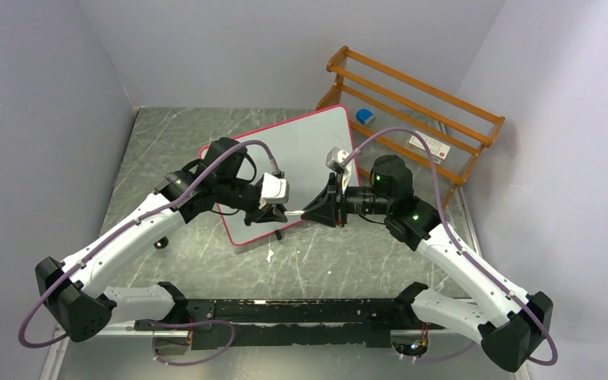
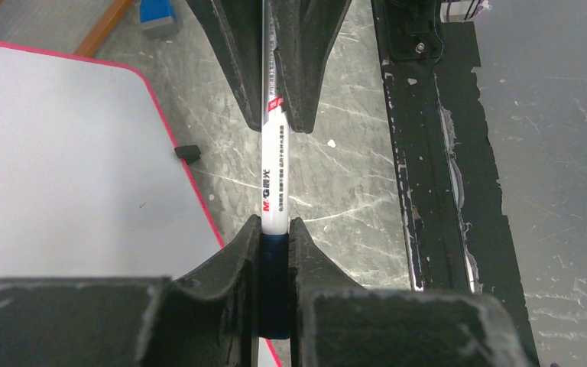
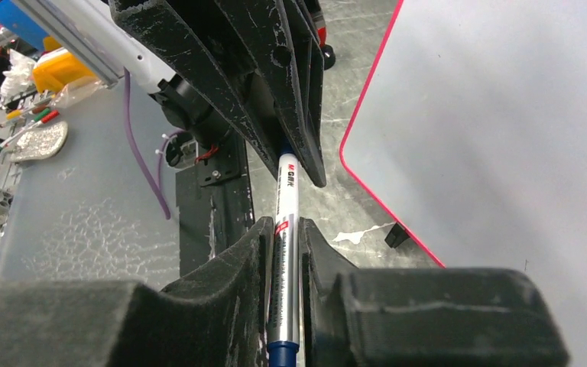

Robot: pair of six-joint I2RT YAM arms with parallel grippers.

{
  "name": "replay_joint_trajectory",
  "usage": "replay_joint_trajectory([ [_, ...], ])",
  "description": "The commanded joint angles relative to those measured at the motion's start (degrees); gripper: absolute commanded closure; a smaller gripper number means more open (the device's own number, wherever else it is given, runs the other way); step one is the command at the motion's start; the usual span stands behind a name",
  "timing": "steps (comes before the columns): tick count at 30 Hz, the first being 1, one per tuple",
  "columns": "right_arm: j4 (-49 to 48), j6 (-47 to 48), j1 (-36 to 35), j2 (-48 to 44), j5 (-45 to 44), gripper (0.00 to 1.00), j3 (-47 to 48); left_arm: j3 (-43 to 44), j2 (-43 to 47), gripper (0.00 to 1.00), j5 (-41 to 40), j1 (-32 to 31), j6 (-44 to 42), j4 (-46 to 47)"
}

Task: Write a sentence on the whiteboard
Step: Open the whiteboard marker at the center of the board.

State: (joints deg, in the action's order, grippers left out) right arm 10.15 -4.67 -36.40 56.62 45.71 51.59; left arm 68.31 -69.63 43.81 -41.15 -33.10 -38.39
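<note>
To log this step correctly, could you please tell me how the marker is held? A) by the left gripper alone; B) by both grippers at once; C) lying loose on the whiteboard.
A: the left gripper clamps the dark blue end of the marker, and the right gripper is not yet closed on its white barrel.

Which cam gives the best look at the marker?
Left wrist: the marker runs mid-frame, white barrel, label and dark cap clear. Right wrist shows the barrel but hides the cap. Top external shows only a tiny sliver.
</note>
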Motion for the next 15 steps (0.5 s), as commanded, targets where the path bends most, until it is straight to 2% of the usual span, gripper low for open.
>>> replay_joint_trajectory([
  [1,-4.12,-2.37,0.50,-1.42,1.87,0.77,-0.10,0.02,0.69,0.95,1.64,0.76,0.80,1.87],
  [15,-7.35,-5.22,0.77,-1.77,2.54,0.78,-1.15,-0.67,0.71,0.95,1.79,0.91,1.61,2.58],
])
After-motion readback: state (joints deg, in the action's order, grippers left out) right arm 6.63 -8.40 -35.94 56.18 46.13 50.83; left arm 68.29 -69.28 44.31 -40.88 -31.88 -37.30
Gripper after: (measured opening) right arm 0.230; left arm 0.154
